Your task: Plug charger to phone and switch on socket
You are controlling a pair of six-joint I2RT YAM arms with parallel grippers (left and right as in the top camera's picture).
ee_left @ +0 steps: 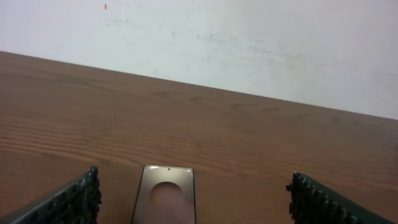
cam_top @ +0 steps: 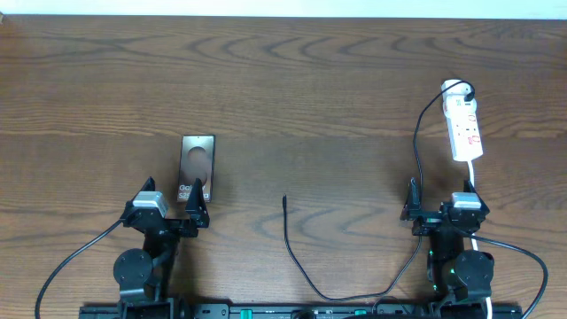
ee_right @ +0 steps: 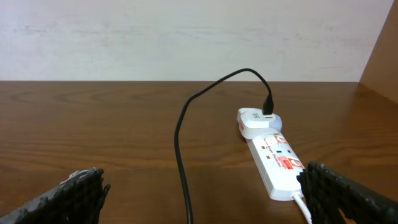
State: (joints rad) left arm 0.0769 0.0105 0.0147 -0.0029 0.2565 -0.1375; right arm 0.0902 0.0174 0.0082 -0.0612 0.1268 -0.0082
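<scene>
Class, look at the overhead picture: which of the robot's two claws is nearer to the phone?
Left. The left claw sits open right at the near end of the phone. The right claw is far across the table, just short of the socket.

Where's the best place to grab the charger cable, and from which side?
Probably grip the charger just behind its free plug tip, from above, closing across it: that stretch lies straight and flat on the table, nothing beside it.

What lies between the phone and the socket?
The charger: its free tip lies nearer the phone, its cable runs down beside the socket. Otherwise bare table, seen overhead.
</scene>
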